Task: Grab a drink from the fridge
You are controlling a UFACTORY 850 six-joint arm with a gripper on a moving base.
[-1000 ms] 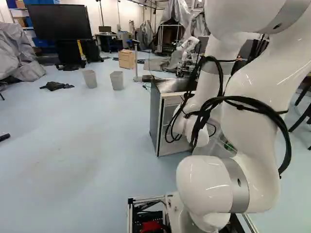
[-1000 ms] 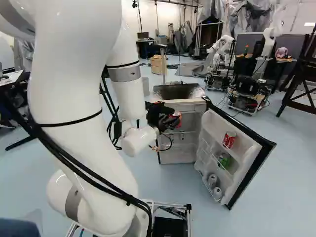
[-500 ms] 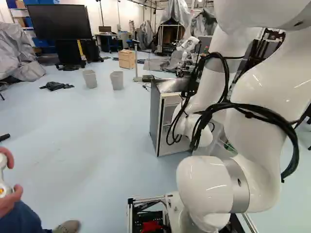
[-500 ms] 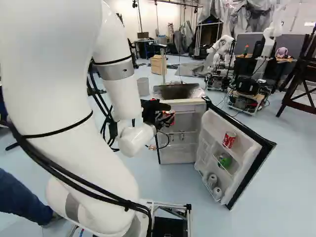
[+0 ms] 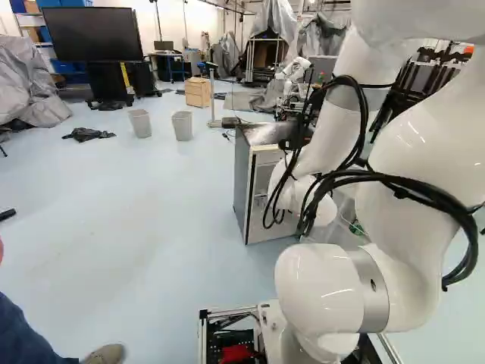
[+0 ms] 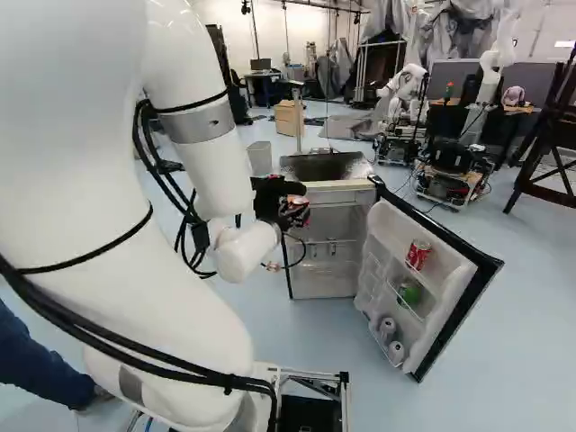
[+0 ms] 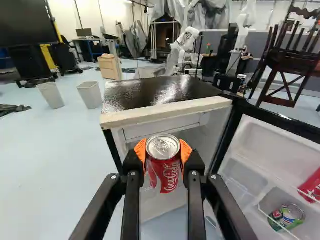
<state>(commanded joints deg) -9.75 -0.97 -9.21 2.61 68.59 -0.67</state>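
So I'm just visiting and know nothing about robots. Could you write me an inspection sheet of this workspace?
Surface: pale blue floor beneath an open mini fridge with a shiny dark top.
Job's things: red Coca-Cola can in the tool, in front of the fridge; in the open door, another red can, a green can and two pale cans.
Clutter: crumpled dark cloth on the floor.
Grippers: one tool, closed on the red Coca-Cola can from both sides.
Cables: black cables strapped along the arm, with loose loops; damage, nothing seen.
Surroundings: two grey bins, another robot, a large dark screen.
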